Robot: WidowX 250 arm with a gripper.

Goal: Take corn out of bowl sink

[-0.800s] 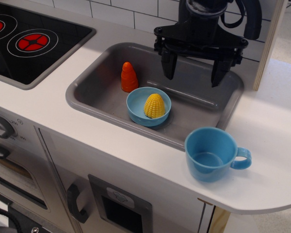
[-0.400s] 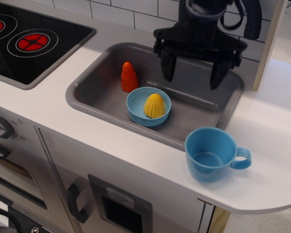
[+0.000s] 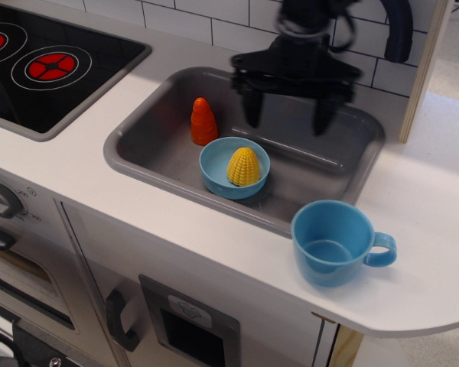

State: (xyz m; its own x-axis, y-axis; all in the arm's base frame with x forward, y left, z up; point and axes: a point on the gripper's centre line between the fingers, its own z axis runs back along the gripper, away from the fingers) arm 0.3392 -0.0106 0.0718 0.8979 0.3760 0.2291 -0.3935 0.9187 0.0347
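Note:
The yellow bumpy corn [image 3: 243, 167] stands tip-up inside the shallow light-blue bowl [image 3: 214, 167]. The bowl rests on the floor of the grey sink [image 3: 149, 141], near its front wall. My black gripper [image 3: 286, 121] hangs open and empty above the back right part of the sink. Its two fingers [image 3: 252, 107] point down, spread wide, up and to the right of the corn and apart from it.
A smooth orange-red cone [image 3: 203, 121] stands in the sink just behind and left of the bowl. A taller blue mug [image 3: 334, 242] with a handle stands on the white counter, front right. A black stovetop [image 3: 46, 69] lies at the left. A wooden panel [image 3: 424, 65] rises at the right.
My gripper has shifted left, toward the bowl, still open. The corn, bowl, cone and mug have not moved.

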